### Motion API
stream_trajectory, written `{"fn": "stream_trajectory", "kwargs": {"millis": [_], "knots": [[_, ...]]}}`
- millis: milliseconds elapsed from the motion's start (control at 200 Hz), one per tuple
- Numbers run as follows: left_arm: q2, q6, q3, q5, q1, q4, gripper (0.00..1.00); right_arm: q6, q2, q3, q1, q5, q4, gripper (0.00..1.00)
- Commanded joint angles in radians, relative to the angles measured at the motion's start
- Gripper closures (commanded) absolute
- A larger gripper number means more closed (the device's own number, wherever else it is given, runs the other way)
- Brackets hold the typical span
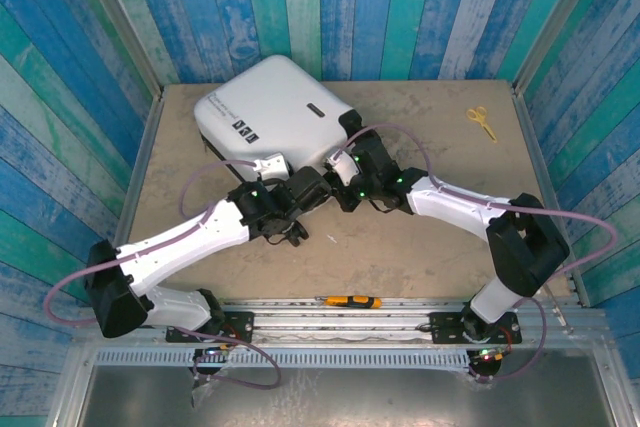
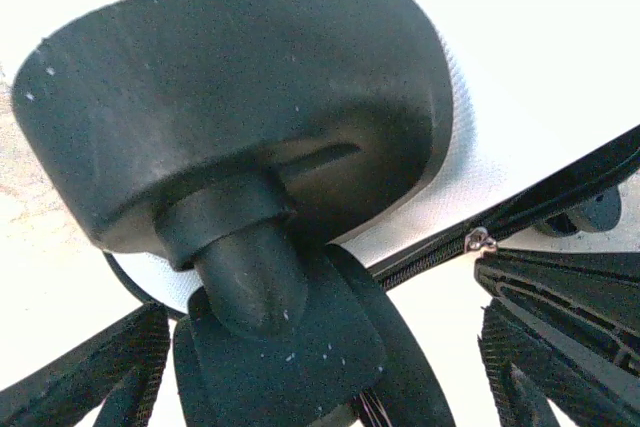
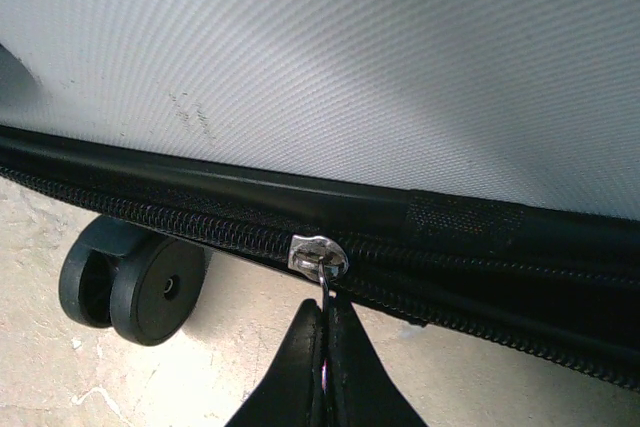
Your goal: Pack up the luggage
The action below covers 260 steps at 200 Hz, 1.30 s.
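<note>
Gripping the zip pull: two arms at a white suitcase

Item 1. Large white hard-shell suitcase (image 1: 275, 112) with rounded corners and black trim. It lies flat on the tan tabletop (image 1: 420, 247), left of centre toward the far wall, with its broad face up.

Item 2. Left arm (image 1: 180, 247). It reaches from its base at the near left, low and diagonally, toward the suitcase's near corner. The left gripper (image 2: 310, 372) has its jaws wide apart. One finger (image 2: 85, 377) shows low on the left of the wrist view and the other low on the right. A black caster wheel (image 2: 285, 342) and its rounded black housing (image 2: 240, 97) sit between and above them. No contact with the wheel can be made out.

Item 3. Right arm (image 1: 460, 202). It rises from the near right, bends at a raised elbow, then runs left to the suitcase's near edge. The right gripper (image 3: 325, 377) has its jaws pressed together on the thin silver metal zipper pull (image 3: 322, 272), which hangs from the black zip track (image 3: 470, 267).

Item 4. Black twin-wheel caster (image 3: 135, 287), resting on the table under the shell, left of the pull.

Item 5. Yellow-handled scissors (image 1: 482, 122), far right, well apart from the suitcase.

Item 6. Orange-and-black pen-shaped tool (image 1: 350, 301), lying at the near edge between the arm bases.
</note>
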Motion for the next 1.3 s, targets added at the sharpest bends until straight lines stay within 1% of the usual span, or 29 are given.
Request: {"fn": "stream_trajectory", "kwargs": {"millis": [0,85,341,456,546,631,691,746,791,906,1032,1172,1192,1297], "knots": [[0.013,-0.002,0.026,-0.046,0.004,-0.034,0.19,-0.008,-0.029,-0.010,-0.007,0.023,-0.019,0.99],[0.032,-0.002,0.024,-0.051,0.004,-0.022,0.22,-0.007,-0.032,-0.010,-0.007,0.023,-0.018,0.99],[0.113,-0.003,0.017,-0.032,0.005,0.046,0.40,-0.008,-0.041,-0.016,-0.007,0.020,-0.020,0.99],[0.108,-0.011,-0.014,-0.036,0.005,0.080,0.53,-0.031,-0.051,-0.021,-0.007,0.019,-0.025,0.99],[0.082,0.000,-0.042,-0.029,0.005,0.120,0.66,-0.056,-0.062,-0.030,-0.007,0.019,-0.020,1.00],[0.049,0.027,-0.063,-0.017,0.005,0.161,0.78,-0.077,-0.072,-0.038,-0.007,0.025,-0.013,0.99],[0.019,0.069,-0.073,-0.003,0.005,0.202,0.85,-0.087,-0.078,-0.042,-0.006,0.032,-0.008,0.99],[-0.012,0.084,-0.074,-0.004,0.006,0.212,0.94,-0.092,-0.085,-0.049,-0.007,0.041,0.000,0.99],[-0.033,0.111,-0.069,-0.004,0.007,0.221,1.00,-0.096,-0.094,-0.058,-0.007,0.047,0.012,0.99],[-0.082,0.133,-0.029,-0.029,0.008,0.175,1.00,-0.111,-0.117,-0.076,-0.005,0.083,0.027,0.99],[-0.124,0.119,-0.008,-0.063,0.014,0.098,1.00,-0.165,-0.143,-0.105,0.002,0.144,0.044,0.99],[-0.201,0.091,-0.061,-0.097,0.017,0.050,1.00,-0.254,-0.177,-0.158,0.021,0.213,0.092,1.00],[-0.215,0.086,-0.071,-0.097,0.048,0.045,1.00,-0.261,-0.180,-0.162,0.023,0.222,0.094,1.00],[-0.279,0.078,-0.119,-0.097,0.073,0.039,1.00,-0.285,-0.183,-0.170,0.024,0.258,0.095,0.99]]}}
